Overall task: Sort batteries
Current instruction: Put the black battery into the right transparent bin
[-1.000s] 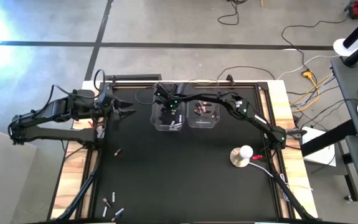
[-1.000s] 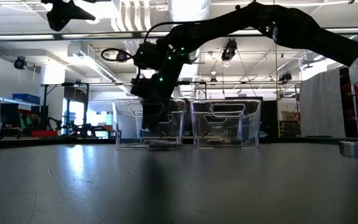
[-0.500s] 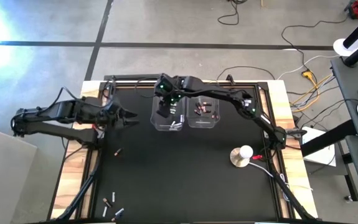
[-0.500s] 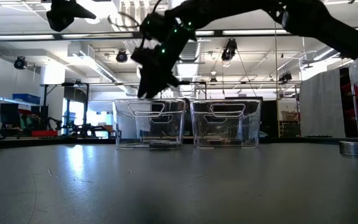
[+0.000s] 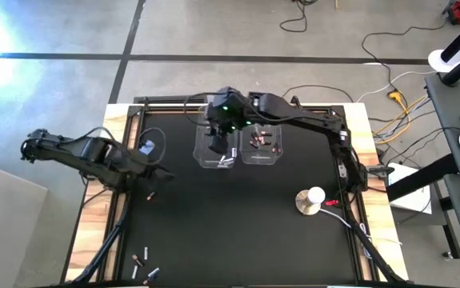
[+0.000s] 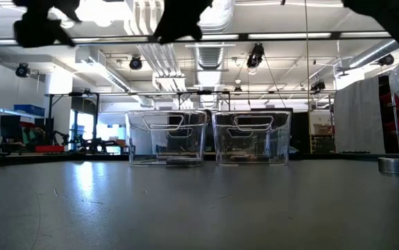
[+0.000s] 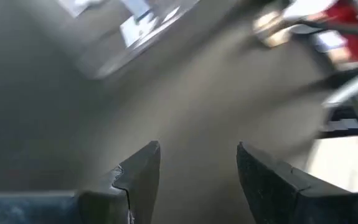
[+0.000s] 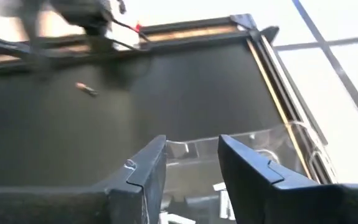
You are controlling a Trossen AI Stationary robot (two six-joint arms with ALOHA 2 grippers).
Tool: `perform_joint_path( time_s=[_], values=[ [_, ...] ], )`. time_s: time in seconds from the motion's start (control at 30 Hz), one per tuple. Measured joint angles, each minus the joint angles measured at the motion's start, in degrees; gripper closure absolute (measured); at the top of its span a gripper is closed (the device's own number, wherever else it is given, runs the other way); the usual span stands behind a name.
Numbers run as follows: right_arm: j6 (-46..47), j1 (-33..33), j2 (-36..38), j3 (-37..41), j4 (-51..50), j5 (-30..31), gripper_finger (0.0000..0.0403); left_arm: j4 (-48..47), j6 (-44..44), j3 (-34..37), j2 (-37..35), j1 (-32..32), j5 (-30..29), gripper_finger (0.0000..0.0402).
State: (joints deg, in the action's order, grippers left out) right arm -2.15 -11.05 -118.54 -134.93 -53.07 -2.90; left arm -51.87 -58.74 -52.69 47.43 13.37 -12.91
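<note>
Two clear bins stand side by side at the far middle of the black mat. The left bin (image 5: 214,152) holds silvery batteries (image 8: 223,200); the right bin (image 5: 262,144) holds dark batteries with reddish ends (image 5: 260,141). My right gripper (image 8: 191,158) hangs open high above the left bin, with nothing between its fingers. My left gripper (image 7: 197,168) is open over the mat's left side, near a single loose battery (image 5: 151,194). Several more batteries (image 5: 142,264) lie at the near left corner.
A round metal disc with a white top (image 5: 310,200) sits on the mat's right side, with a red clip-like piece (image 5: 330,202) beside it. The mat's raised black frame (image 5: 126,200) runs along the left edge under my left arm.
My right gripper has risen out of the left bin and now hangs well above its rim. My left gripper has swung toward the table's near edge and sunk a little, turning about its wrist, and now hangs close to the lone battery on the left.
</note>
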Motion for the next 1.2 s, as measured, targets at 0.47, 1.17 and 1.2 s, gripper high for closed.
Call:
perform_joint_path(
  time_s=[0.47, 1.17, 1.2],
  values=[
    [3.9, 14.3, 10.1, 0.1, -20.7, 11.9, 0.0302, -12.4, -8.7, 4.2, 14.8, 3.5, 8.1, 0.0212],
    [19.0, 22.5, 7.2, 0.4, -9.4, 21.1, 0.0354, -1.9, -3.3, 23.5, 18.5, 3.0, 13.4, 0.0214],
    [19.8, 22.5, 7.0, 0.4, -9.4, 21.1, 0.0355, -1.2, -3.4, 24.6, 18.5, 2.9, 13.4, 0.0217]
  ],
)
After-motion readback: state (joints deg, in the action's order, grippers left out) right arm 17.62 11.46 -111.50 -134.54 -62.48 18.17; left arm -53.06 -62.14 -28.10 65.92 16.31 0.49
